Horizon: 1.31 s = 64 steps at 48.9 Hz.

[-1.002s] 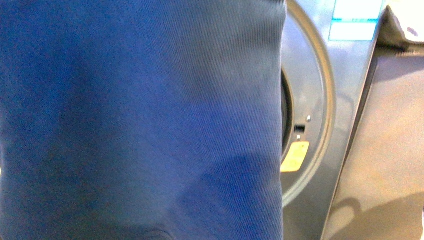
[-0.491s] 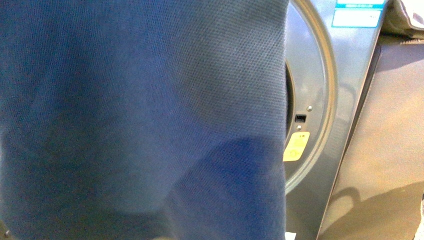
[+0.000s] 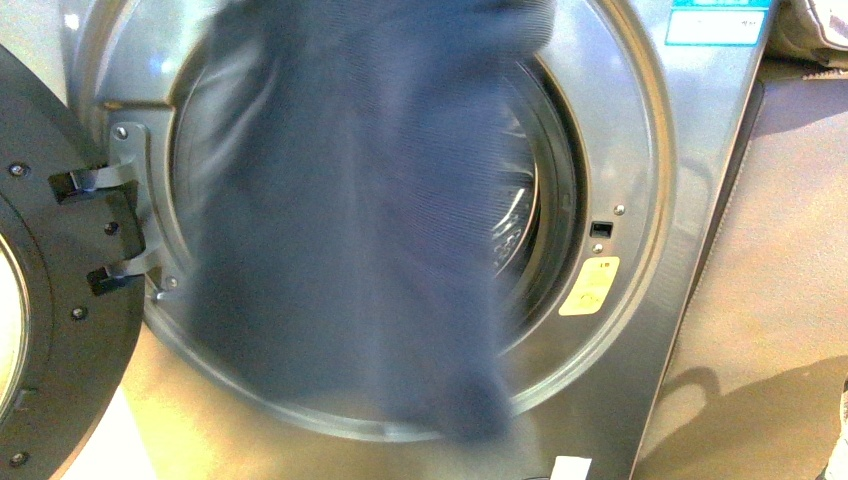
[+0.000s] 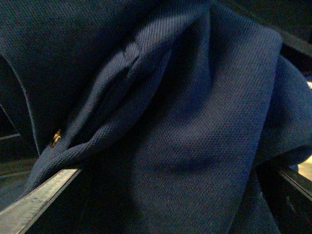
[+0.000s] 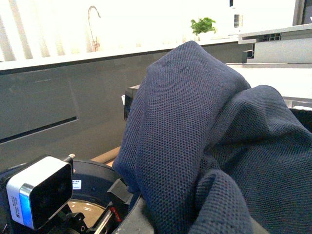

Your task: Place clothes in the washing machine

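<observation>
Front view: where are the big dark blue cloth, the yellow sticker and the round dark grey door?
Dark navy-blue ribbed garment (image 3: 350, 220), front view, middle of the hanging cloth.
Yellow warning sticker (image 3: 588, 287), front view, its centre.
Dark grey round door (image 3: 70, 330), front view, dark inner ring.

Clothes (image 3: 350, 220): no longer filling the front view; blurred, now hanging across the opening.
Washing machine (image 3: 640, 150): open door (image 3: 50, 300) and drum (image 3: 515, 210) now uncovered.

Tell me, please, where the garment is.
Front view: the garment hangs blurred across the washer porthole, between the open door at left and the yellow sticker.
</observation>
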Each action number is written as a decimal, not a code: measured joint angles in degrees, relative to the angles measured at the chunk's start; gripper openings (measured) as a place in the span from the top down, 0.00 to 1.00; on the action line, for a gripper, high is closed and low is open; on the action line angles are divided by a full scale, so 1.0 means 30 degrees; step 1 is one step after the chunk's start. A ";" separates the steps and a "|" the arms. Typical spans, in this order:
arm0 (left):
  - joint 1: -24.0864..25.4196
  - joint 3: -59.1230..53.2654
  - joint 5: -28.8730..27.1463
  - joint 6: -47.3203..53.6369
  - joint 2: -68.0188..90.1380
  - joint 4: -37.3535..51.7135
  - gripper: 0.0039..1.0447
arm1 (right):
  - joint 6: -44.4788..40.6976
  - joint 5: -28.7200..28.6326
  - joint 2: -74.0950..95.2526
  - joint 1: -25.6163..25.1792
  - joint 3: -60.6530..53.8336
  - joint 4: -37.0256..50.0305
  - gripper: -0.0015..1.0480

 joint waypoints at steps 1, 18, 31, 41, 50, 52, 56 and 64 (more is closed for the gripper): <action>-0.0087 0.0029 -0.0233 0.0000 0.0015 0.0066 0.06 | 0.0000 0.0000 0.0000 -0.0007 0.0007 0.0000 0.89; -0.2426 0.0845 -0.5391 0.1770 0.1705 0.0882 0.06 | -0.0007 0.0160 0.0000 -0.0051 0.0007 0.0000 0.89; -0.3024 0.2331 -0.8393 0.2448 0.3337 0.1872 0.06 | -0.0015 0.0226 0.0000 -0.0087 0.0007 0.0000 0.89; -0.3242 0.2543 -0.9092 0.2251 0.3555 0.2280 0.06 | -0.0022 0.0211 0.0000 -0.0087 0.0080 0.0000 0.89; -0.3504 0.2543 -1.0302 0.2492 0.3825 0.2754 0.06 | -0.0022 0.0233 0.0000 -0.0087 0.0131 0.0007 0.89; -0.3526 0.2572 -1.0681 0.2535 0.3898 0.2747 0.06 | -0.0022 0.0233 0.0000 -0.0087 0.0131 0.0007 0.89; -0.3534 0.2761 -1.1591 0.2550 0.4080 0.2783 0.21 | -0.0022 0.0262 0.0000 -0.0087 0.0131 0.0000 0.89; -0.3468 0.2783 -1.2131 0.2528 0.4102 0.3096 0.44 | -0.0022 0.0248 0.0000 -0.0095 0.0131 0.0000 0.89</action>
